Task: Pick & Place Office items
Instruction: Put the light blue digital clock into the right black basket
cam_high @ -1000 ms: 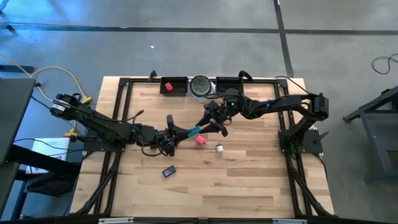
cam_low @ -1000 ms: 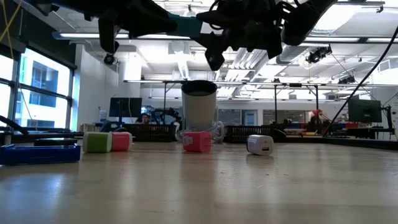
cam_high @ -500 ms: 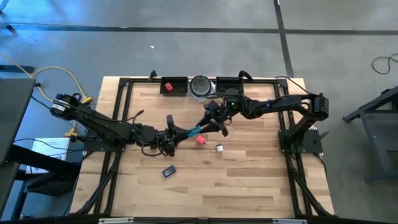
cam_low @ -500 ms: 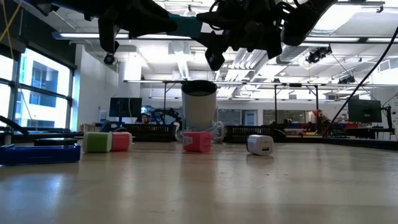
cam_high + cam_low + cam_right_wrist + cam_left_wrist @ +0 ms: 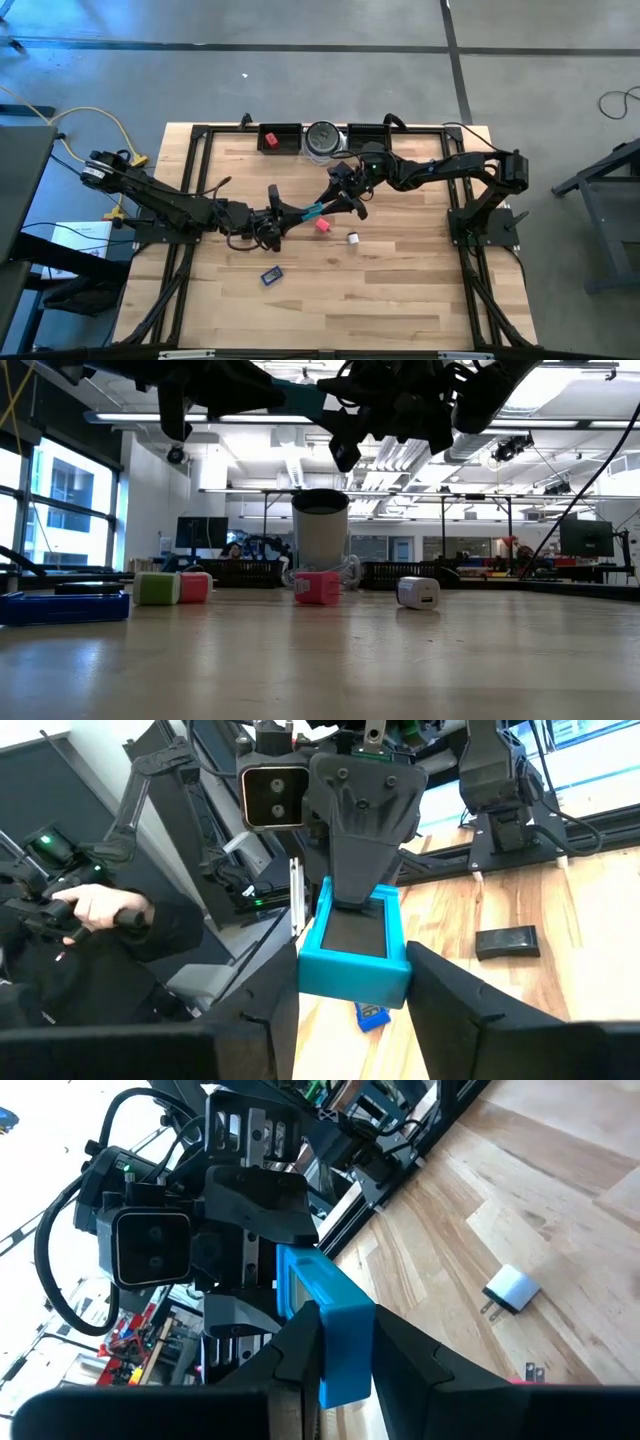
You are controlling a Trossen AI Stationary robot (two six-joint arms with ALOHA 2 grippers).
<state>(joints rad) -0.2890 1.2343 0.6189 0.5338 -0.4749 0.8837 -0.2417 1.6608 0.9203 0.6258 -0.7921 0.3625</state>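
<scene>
A robotics laboratory or workshop is indicated. A wooden bench [image 5: 400, 290] in a black metal frame is set on a grey concrete floor [image 5: 300, 80]. Beyond it, monitors [image 5: 203, 532], equipment benches and exposed ceiling ducting [image 5: 400, 455] are seen in an open-plan hall.

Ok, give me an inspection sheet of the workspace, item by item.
Surface: wooden table in a black frame.
Job's things: teal block held in the air between both arms; pink block, white bit and blue flat piece on the wood; red block in a black tray; green cube at the low view's left.
Clutter: round silver-grey disc.
Grippers: left gripper shut on the teal block; right gripper straddles its other end, contact unclear.
Cables: yellow cable beyond the table's left edge.
Surroundings: grey floor; a person's hand.
</scene>
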